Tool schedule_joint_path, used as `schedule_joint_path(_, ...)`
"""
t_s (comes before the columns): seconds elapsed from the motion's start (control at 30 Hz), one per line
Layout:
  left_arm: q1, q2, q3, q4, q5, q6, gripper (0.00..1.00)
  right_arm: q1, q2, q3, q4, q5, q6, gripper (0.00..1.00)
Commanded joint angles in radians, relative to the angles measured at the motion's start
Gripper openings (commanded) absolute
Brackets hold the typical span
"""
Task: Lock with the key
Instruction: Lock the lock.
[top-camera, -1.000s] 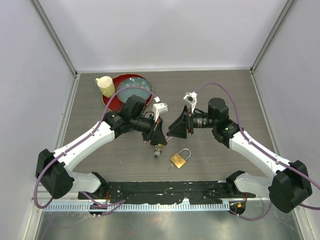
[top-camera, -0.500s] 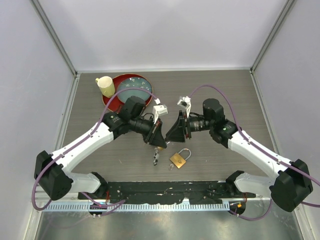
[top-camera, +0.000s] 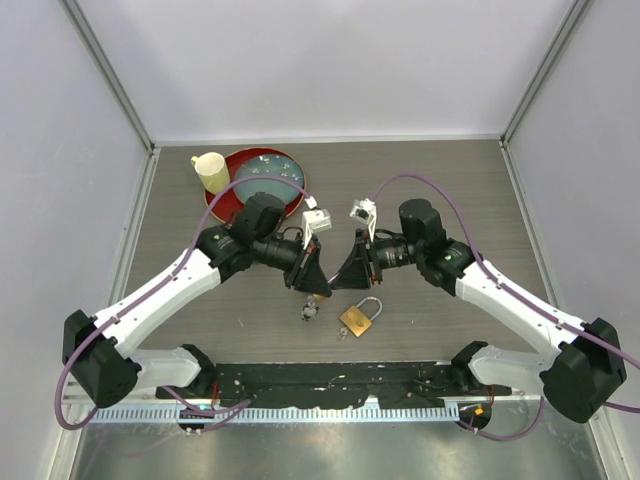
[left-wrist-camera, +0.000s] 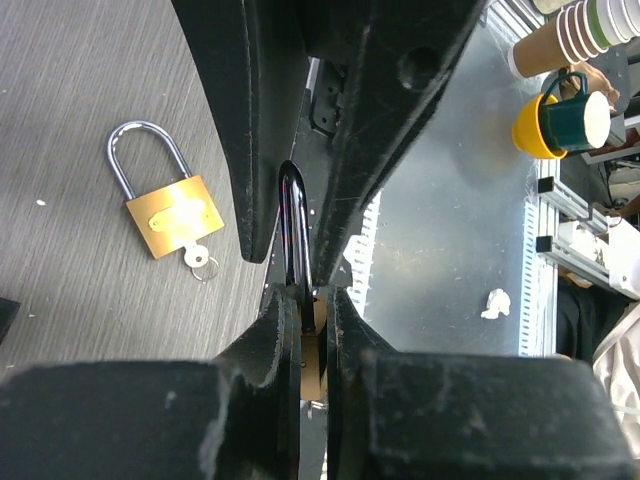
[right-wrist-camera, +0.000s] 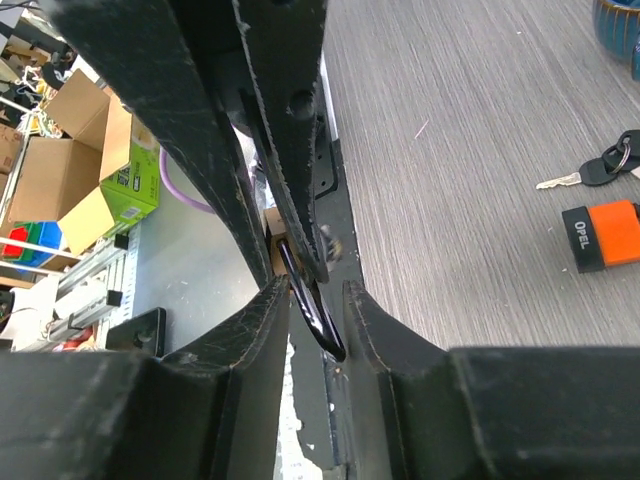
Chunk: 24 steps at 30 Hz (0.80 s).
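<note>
Top external view shows me both arms meeting over the middle of the grey wood-grain table (top-camera: 450, 190), the left gripper (top-camera: 312, 280) and right gripper (top-camera: 345, 275) tip to tip. They block my sight of what passes between them. A small dark object (top-camera: 310, 312) sits just below the left gripper; I cannot tell whether it hangs or lies on the table.

On the left wrist camera my jaws are clamped tight on the brass body of a padlock with a shiny metal loop (left-wrist-camera: 292, 225). On the right wrist camera the same loop runs between the right fingers (right-wrist-camera: 255, 330), which sit narrow on either side of it; I cannot tell whether they press on it.

Another brass padlock (top-camera: 358, 318) lies flat on the table just in front of the grippers, apart from both, with a key (left-wrist-camera: 197, 258) in its underside.

Black-headed keys (right-wrist-camera: 605, 168) and an orange Opel key fob (right-wrist-camera: 600, 235) lie on the table beside each other.

At the far left, a red plate (top-camera: 220, 197) holds a dark blue dish (top-camera: 262, 178). A pale yellow cup (top-camera: 210, 172) touches the plate's rim; I cannot see what is in it
</note>
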Motion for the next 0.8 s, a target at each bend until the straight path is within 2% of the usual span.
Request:
schedule_joint_path(0.0, 0.004, -0.046, -0.003, 0.019, 0.017, 0.007, 0.00, 0.010, -0.008, 0.039, 0.002, -0.012, -0.012, 0.29)
schedule_joint_path(0.03, 0.004, -0.044, -0.006, 0.022, 0.026, 0.002, 0.00, 0.010, -0.016, 0.039, 0.004, -0.014, -0.009, 0.21)
schedule_joint_path(0.13, 0.004, -0.041, -0.012, 0.033, 0.040, -0.004, 0.00, 0.008, -0.028, 0.030, 0.028, -0.012, 0.005, 0.05)
schedule_joint_path(0.2, 0.004, -0.038, -0.014, 0.042, 0.040, -0.007, 0.00, 0.010, -0.041, 0.022, 0.057, -0.006, 0.025, 0.02)
schedule_joint_path(0.37, 0.004, -0.050, -0.012, 0.050, -0.012, -0.012, 0.01, 0.010, -0.057, 0.012, 0.076, 0.025, 0.038, 0.02)
schedule_joint_path(0.47, 0.004, -0.076, -0.005, 0.068, -0.099, -0.033, 0.21, 0.010, -0.065, 0.007, 0.082, 0.060, 0.048, 0.01)
schedule_joint_path(0.5, 0.006, -0.086, -0.003, 0.076, -0.115, -0.036, 0.38, 0.008, -0.071, 0.007, 0.083, 0.084, 0.051, 0.02)
schedule_joint_path(0.57, 0.009, -0.119, -0.012, 0.115, -0.167, -0.039, 0.55, 0.008, -0.079, 0.002, 0.089, 0.106, 0.064, 0.02)
schedule_joint_path(0.6, 0.012, -0.133, -0.020, 0.137, -0.187, -0.055, 0.67, 0.007, -0.082, -0.002, 0.089, 0.120, 0.071, 0.02)
schedule_joint_path(0.67, 0.018, -0.176, -0.040, 0.210, -0.259, -0.082, 0.75, 0.010, -0.097, -0.013, 0.163, 0.149, 0.107, 0.01)
schedule_joint_path(0.77, 0.032, -0.225, -0.063, 0.303, -0.296, -0.128, 0.77, 0.008, -0.128, -0.022, 0.226, 0.178, 0.147, 0.02)
